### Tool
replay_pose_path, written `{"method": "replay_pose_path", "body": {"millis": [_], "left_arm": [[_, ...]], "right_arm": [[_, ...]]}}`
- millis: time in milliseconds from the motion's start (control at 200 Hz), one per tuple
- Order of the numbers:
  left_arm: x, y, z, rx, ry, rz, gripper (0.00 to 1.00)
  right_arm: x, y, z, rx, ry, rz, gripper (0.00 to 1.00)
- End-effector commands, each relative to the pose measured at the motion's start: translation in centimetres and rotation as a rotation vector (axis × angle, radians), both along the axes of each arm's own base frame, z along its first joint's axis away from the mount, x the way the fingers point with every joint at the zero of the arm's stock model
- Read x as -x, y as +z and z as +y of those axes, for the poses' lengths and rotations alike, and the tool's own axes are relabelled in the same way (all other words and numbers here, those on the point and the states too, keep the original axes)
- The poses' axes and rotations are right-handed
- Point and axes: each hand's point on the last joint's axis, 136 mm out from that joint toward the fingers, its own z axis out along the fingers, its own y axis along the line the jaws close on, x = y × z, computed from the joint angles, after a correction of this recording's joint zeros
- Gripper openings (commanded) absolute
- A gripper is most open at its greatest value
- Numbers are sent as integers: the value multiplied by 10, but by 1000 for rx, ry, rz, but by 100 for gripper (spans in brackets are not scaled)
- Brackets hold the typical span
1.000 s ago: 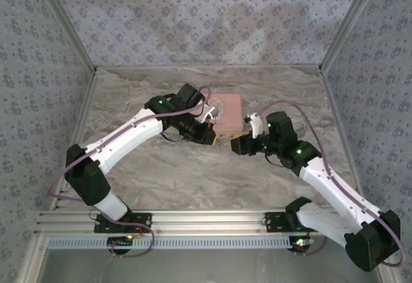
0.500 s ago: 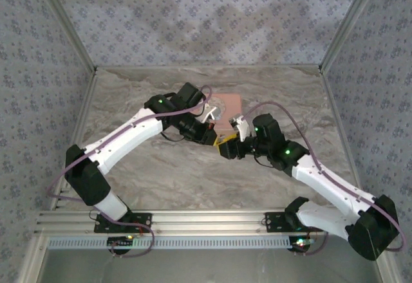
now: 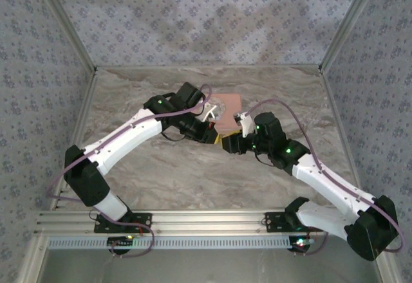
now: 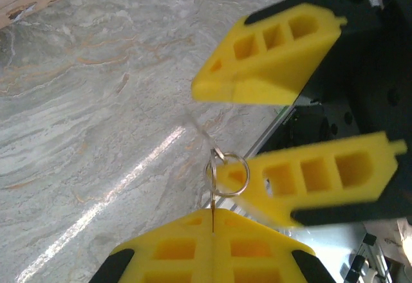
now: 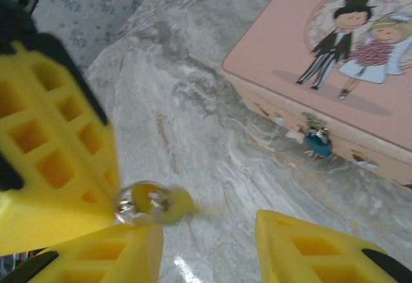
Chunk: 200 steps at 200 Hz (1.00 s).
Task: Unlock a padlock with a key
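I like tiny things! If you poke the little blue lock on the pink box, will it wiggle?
Probably: the padlock hangs by its small shackle on the front of the pink tin, so it would likely swing. It looks tiny, so probably light.

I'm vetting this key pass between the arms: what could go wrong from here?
The left claw holds the key at its very fingertips; if the open right claw closes on the loose ring alone, the key may swing or drop.
The two claws sit very close and may collide.
The padlock on the pink tin is tiny, so a skewed key could miss it.
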Motion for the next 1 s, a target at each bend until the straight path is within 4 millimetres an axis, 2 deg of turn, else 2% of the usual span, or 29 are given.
{"method": "replay_pose_path", "body": {"millis": [0,60,300,540,680,994], "left_arm": [[14,7,5,15,-32,8,0],[13,6,5,11,-27,4,0],[11,6,5,8,-21,-8,0],[14,2,6,-6,-35,14,0],[14,5,6,-8,-38,5,0],[17,9,5,-1,-63,-6,0]], "right_arm": [[-11,14,-11,-48,-82,-16,43],[-10,17,-9,-69,-71,-21,44],[-10,10,-13,-48,-85,-5,43],[8,24,-3,-63,33,-55,47],[7,33,0,-114,31,-54,47],[14,33,21,-191,133,18,43]]}}
